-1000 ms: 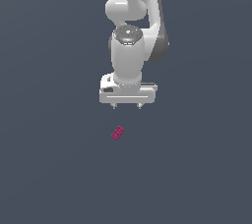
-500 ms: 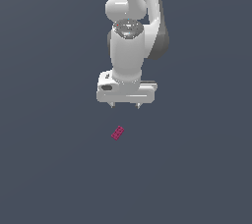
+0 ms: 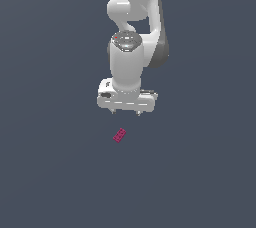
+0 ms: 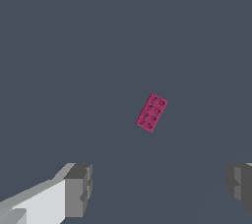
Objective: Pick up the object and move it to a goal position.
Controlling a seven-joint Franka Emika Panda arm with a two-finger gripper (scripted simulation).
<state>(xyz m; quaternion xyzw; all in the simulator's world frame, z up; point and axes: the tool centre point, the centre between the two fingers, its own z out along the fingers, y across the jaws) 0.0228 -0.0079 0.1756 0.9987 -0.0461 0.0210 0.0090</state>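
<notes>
White arm (image 3: 137,27) hangs from the top of the exterior view, wrist pointing down over a plain dark grey-blue floor (image 3: 55,172). A small red mark shows on the rounded joint above the wrist.

Gripper (image 3: 125,112): two short fingertips poke out below the wide white hand body, set well apart. In the wrist view the gripper (image 4: 160,191) shows its two grey fingers (image 4: 78,189) at opposite edges of the picture with bare floor between them. Jaws are spread wide and hold nothing.

Brick (image 3: 119,135): small, magenta-pink, flat, rectangular. It lies on the floor by itself, below the gripper in the exterior view and slightly toward the exterior view's left of the point midway between the fingertips. It sits clear of both fingertips, not touching them. Its long side runs on a diagonal in that view.

Wrist view shows the brick (image 4: 151,113) more closely: two rows of small studs on the top face, long axis tilted relative to the line joining the two fingers. It lies ahead of the fingers, not between them.

Height of the fingertips above the floor cannot be judged from either view.
</notes>
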